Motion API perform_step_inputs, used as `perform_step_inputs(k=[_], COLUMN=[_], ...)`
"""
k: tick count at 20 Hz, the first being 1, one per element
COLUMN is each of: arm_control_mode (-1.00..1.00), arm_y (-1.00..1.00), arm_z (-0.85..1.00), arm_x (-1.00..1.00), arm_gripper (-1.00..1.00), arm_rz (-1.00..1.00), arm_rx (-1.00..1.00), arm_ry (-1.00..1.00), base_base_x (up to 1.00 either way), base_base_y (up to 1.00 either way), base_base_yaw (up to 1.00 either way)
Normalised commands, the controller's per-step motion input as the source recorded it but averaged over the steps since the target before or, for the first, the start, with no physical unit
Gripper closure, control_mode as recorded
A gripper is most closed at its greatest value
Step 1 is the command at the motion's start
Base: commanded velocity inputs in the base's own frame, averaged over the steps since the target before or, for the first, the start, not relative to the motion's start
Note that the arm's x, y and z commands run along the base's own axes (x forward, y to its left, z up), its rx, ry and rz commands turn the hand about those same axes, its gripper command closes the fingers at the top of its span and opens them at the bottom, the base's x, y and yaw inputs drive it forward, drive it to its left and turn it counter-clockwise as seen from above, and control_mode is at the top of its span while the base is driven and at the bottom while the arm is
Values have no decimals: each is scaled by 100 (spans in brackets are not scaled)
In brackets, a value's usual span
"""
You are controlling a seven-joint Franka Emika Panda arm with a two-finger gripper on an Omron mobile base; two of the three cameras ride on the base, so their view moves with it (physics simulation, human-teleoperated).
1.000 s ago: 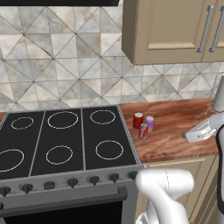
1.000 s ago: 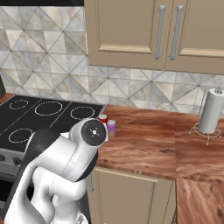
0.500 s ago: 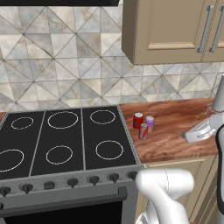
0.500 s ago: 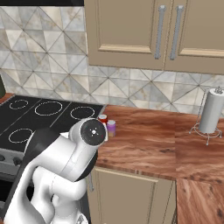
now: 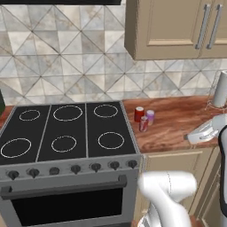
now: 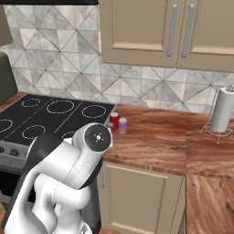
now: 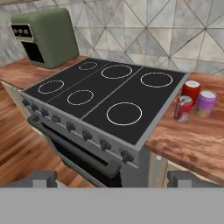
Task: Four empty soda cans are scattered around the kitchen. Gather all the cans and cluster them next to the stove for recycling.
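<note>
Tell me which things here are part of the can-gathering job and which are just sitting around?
Part of the job:
- red can, greyish-red can and pale purple can, grouped on the wooden counter right beside the stove
- stove
- the robot's hand, open and empty

Just sitting around:
- paper-towel roll
- green appliance
- upper cabinets
</note>
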Motion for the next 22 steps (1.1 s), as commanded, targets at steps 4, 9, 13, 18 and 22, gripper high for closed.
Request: perform_step_inputs(k=[4,9,13,18,22], arm_control_mode=[100,100,100,100,100], arm_y=[0,0,0,0,0], arm_z=[0,0,0,0,0], arm_x=[0,0,0,0,0], arm_gripper=[-100,-100,-100,-100,-100], arm_rz=[0,0,0,0,0], arm_rx=[0,0,0,0,0], arm_ry=[0,0,0,0,0], base_base_x=[-89,-74,-49,-8,0], base_base_y=[-15,-2,8,21,14], base_base_yaw=[10,16,30,44,50])
